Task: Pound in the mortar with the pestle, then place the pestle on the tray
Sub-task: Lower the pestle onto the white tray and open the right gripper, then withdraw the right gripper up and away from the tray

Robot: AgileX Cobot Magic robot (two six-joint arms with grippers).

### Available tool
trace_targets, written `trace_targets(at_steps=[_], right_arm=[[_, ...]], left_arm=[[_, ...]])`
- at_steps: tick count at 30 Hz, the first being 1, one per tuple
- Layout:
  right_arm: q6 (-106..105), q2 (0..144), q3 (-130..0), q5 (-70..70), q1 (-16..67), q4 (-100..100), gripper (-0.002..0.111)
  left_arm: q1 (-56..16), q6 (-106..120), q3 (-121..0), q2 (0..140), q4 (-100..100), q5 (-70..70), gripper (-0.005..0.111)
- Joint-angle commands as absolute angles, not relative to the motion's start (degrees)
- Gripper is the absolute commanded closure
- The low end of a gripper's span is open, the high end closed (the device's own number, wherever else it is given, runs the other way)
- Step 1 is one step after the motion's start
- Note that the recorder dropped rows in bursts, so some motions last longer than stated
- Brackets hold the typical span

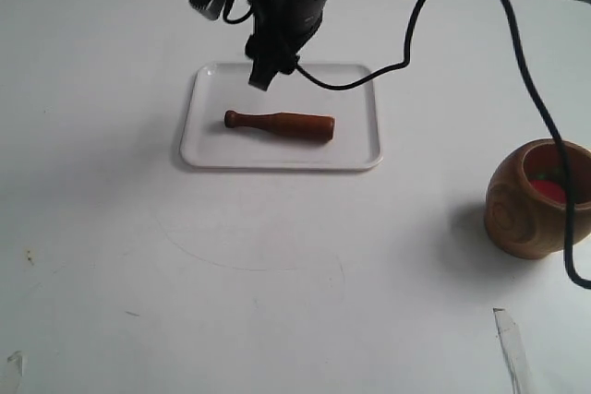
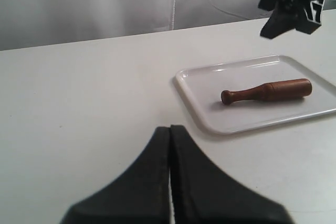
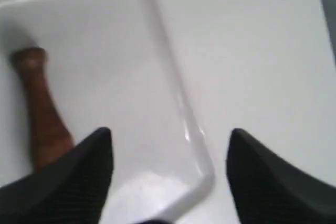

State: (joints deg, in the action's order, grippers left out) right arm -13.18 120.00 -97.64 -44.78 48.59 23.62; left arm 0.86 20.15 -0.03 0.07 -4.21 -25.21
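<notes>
The dark reddish-brown pestle (image 1: 282, 125) lies flat on the white tray (image 1: 211, 149), its knob end toward the left. My right gripper (image 1: 262, 67) is moving, open, high above the tray's far edge, apart from the pestle, with nothing between its fingers. In the right wrist view the right gripper (image 3: 168, 135) straddles the tray's rim (image 3: 181, 103), and the pestle (image 3: 43, 116) lies off to one side. The wooden mortar (image 1: 524, 219) with red inside stands at the far right. My left gripper (image 2: 170, 129) is shut over bare table, short of the tray (image 2: 210, 115) and the pestle (image 2: 268, 91).
A black cable (image 1: 531, 80) trails from the right arm down past the mortar. Pieces of tape (image 1: 512, 343) are stuck near the table's front edge. A grey curtain (image 2: 105, 3) backs the table in the left wrist view.
</notes>
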Motion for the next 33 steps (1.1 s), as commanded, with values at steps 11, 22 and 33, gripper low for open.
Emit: trace_targets(at_steps=[11, 22, 33], right_arm=[[39.6, 85.4, -67.1, -26.5, 44.6, 61.1, 0.107], [81.6, 44.7, -33.3, -15.8, 44.5, 99.2, 0.108], [94.3, 5.8, -17.8, -14.1, 44.6, 99.9, 0.108]], left_arm=[[0.4, 19.7, 0.0, 0.0, -3.8, -25.0, 0.107], [0.4, 19.7, 0.0, 0.0, -3.8, -25.0, 0.107], [0.4, 19.7, 0.0, 0.0, -3.8, -25.0, 0.107]])
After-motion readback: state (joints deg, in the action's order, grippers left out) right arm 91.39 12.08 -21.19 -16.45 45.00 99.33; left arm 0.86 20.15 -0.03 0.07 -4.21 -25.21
